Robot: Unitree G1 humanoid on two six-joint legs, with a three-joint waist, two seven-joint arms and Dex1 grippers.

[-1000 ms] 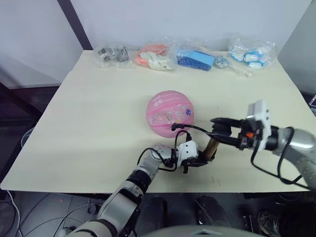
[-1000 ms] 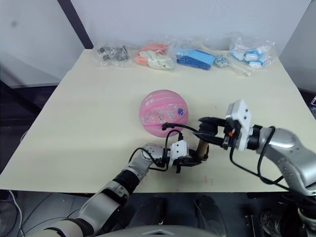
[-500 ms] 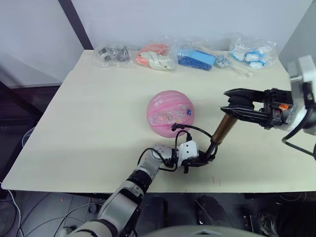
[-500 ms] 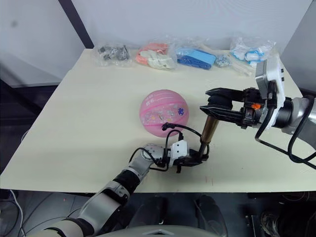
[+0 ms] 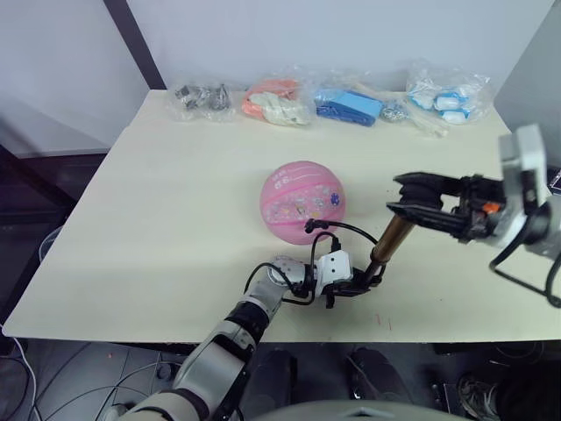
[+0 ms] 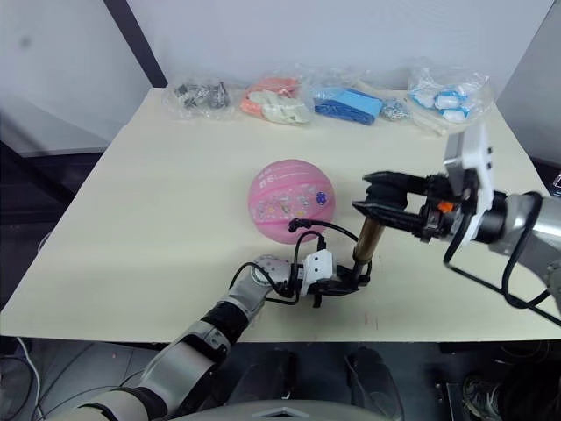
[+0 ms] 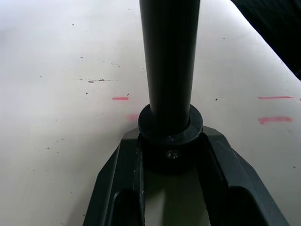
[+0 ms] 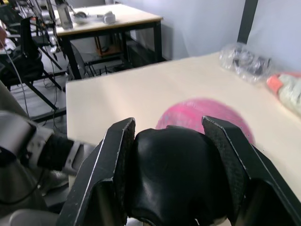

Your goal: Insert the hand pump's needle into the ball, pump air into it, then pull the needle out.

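Observation:
The pink ball rests mid-table. The hand pump stands tilted just to its right, gold barrel up. My left gripper is shut on the pump's black base, down on the table. My right gripper is shut on the black T-handle at the top. The thin black hose loops from the base to a small fitting against the ball's near side. The needle's pin is hidden there.
Several clear bags of small items line the table's far edge. The pale table has its front edge close behind the left gripper. Small red marks dot the surface near the pump's base.
My right gripper pulled the T-handle up and to the right, stretching the pump out, and has now come part of the way back down. Left gripper and ball stay put.

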